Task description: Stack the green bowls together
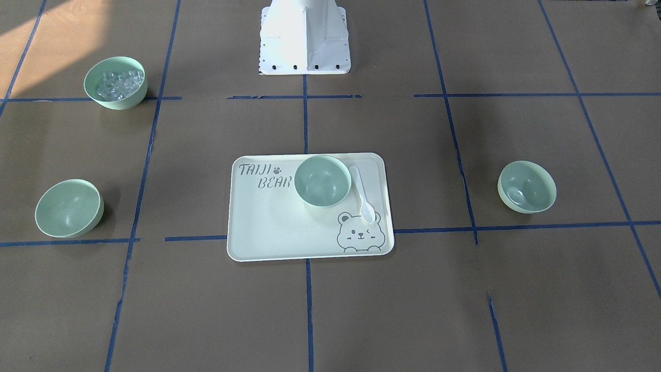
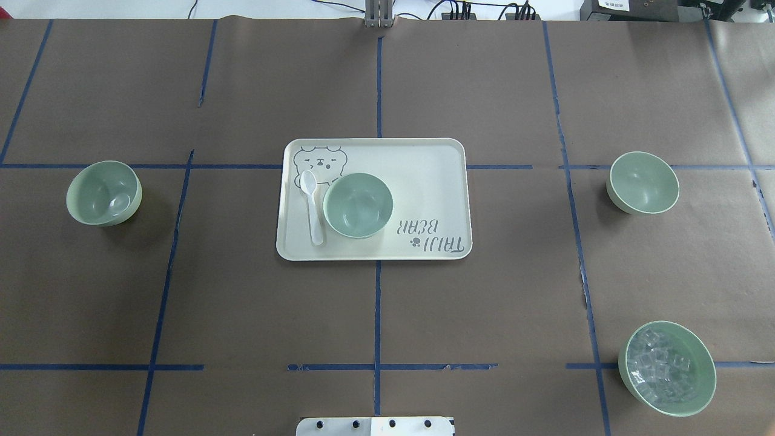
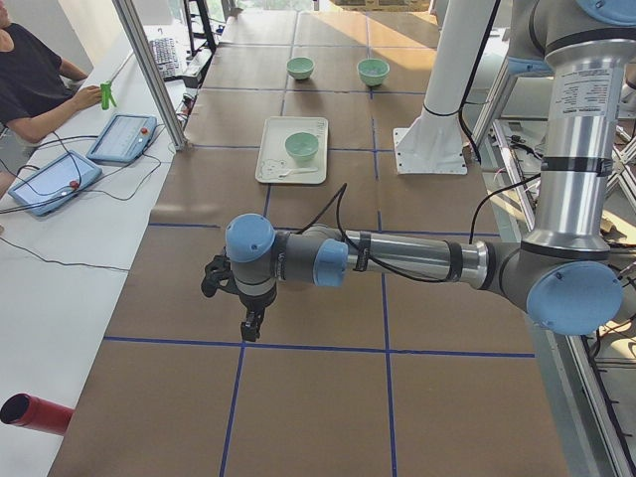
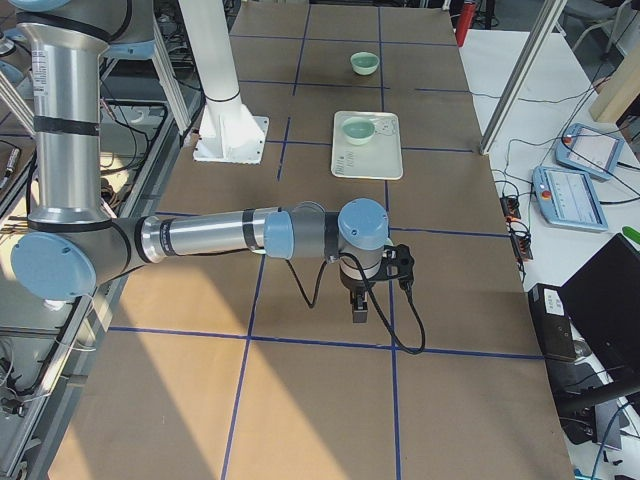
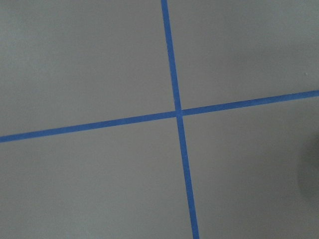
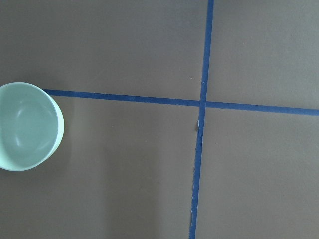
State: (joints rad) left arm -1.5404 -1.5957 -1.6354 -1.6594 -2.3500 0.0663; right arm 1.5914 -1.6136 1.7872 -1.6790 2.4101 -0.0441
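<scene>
Three empty green bowls stand apart. One (image 2: 104, 193) (image 1: 526, 186) is on the table at my left. One (image 2: 358, 204) (image 1: 322, 181) is on the bear tray (image 2: 424, 181). One (image 2: 643, 182) (image 1: 69, 207) is at my right and also shows in the right wrist view (image 6: 27, 127). My left gripper (image 3: 251, 323) shows only in the exterior left view and points down above the table; I cannot tell its state. My right gripper (image 4: 360, 310) shows only in the exterior right view and points down; I cannot tell its state. Neither is near a bowl's rim.
A fourth green bowl with clear ice-like cubes (image 2: 667, 368) (image 1: 115, 82) stands at my near right. A white spoon (image 2: 312, 206) lies on the tray beside the middle bowl. The robot's base plate (image 2: 375, 426) is at the near edge. Operators' tablets (image 3: 119, 137) lie across the table.
</scene>
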